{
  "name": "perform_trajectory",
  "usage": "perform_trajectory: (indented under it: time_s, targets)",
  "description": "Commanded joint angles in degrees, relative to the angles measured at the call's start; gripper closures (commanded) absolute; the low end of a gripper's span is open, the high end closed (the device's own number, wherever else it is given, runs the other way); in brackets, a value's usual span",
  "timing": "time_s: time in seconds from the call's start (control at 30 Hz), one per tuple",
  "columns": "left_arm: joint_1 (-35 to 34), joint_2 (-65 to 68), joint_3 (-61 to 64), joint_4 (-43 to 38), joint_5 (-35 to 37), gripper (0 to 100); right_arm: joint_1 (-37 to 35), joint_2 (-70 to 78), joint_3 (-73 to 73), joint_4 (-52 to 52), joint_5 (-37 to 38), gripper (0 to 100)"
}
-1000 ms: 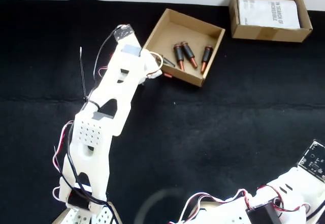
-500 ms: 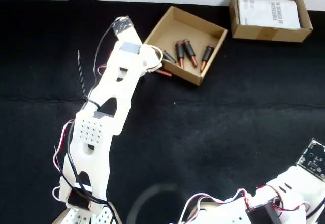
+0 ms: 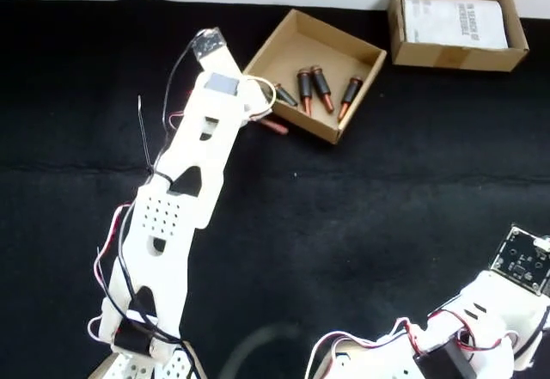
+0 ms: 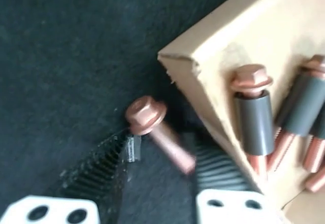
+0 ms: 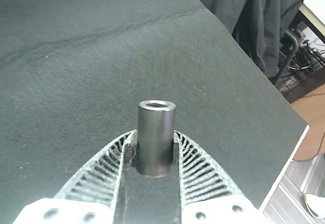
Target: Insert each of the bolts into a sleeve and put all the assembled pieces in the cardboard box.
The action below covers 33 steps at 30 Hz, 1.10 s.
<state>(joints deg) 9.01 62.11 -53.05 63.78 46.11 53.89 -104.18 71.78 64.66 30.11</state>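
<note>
Bolt (image 4: 157, 130): bare copper, lying slantwise on the black cloth (image 3: 387, 207) just outside a corner of the cardboard box (image 4: 218, 46). It has no sleeve yet, which would explain why it sits outside.
Left gripper (image 4: 165, 148): fingers apart and straddling the bolt, one ribbed finger close to the hexagonal head. It looks set to pick the bolt up, not to carry it.
Sleeve (image 5: 156, 137): dark tube, upright, open bore facing up. I take it that leaves the mouth free for the bolt.
Right gripper (image 5: 155, 137): clamped on the sleeve's lower half, at the near side of the table and well apart from the box.
Box contents: four assembled pieces (image 3: 320, 88) lie side by side on the floor.
Step in hand: probably taking hold of this last loose bolt.
Risk: the box wall stands just beside one finger, so closing might nudge the cardboard.
</note>
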Motion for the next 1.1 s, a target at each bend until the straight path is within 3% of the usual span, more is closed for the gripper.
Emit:
perform_trajectory:
  time_s: [0.0, 0.2, 0.53, 0.93, 1.07]
  targets:
    - [-0.66, 2.07, -4.35, 0.62, 0.0, 98, -1.19, -0.57, -2.33, -0.13, 0.62, 99.1]
    - [-0.57, 2.95, -10.59, 9.41, 0.0, 99, -2.59, -0.48, -1.54, -0.31, 0.7, 99.1]
    - [-0.66, 2.86, -39.78, 34.73, -0.7, 99, -25.1, -0.75, 12.09, -0.22, 0.26, 99.1]
    - [-1.01, -10.33, -42.07, 36.84, -27.69, 99, -57.01, -0.66, 16.57, -1.1, 0.0, 99.1]
    - [-1.27, -15.78, -42.07, 36.84, -35.16, 99, -61.93, -0.75, 20.26, -10.15, -7.65, 99.1]
